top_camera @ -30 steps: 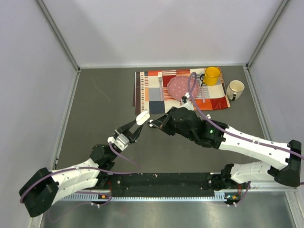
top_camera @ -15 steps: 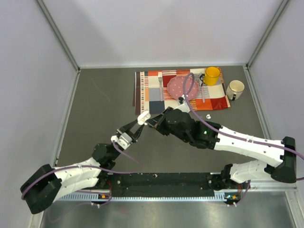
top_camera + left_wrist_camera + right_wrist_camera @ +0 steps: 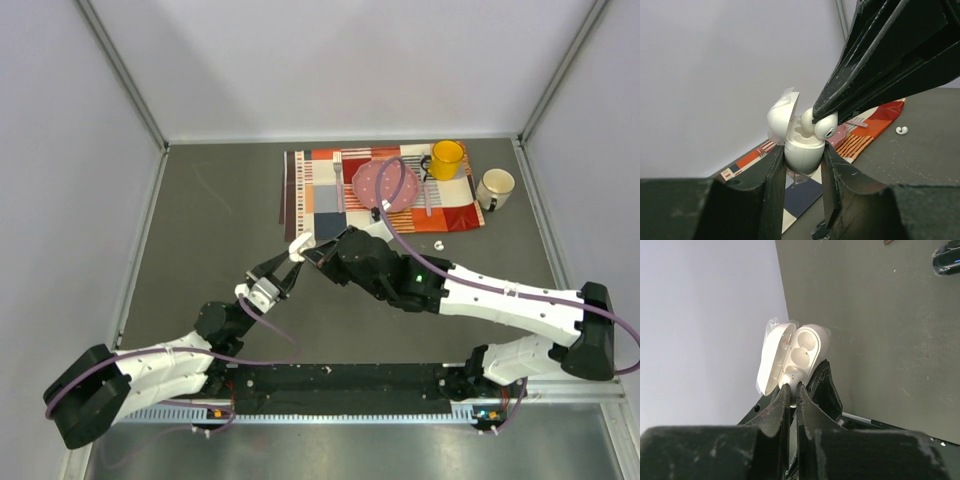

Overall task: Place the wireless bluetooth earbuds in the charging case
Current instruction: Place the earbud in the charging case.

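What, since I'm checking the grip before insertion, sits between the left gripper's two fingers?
The left wrist view shows the white charging case, lid open, clamped between the fingers of the left gripper.

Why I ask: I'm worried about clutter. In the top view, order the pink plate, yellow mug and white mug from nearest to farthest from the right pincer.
1. Pink plate, on the cloth, beyond the right pincer.
2. Yellow mug, at the cloth's far right corner.
3. White mug, off the cloth, farther right.

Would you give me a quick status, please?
Left gripper shut on open charging case. Right gripper shut on white earbud, at case mouth. Nothing blocking.
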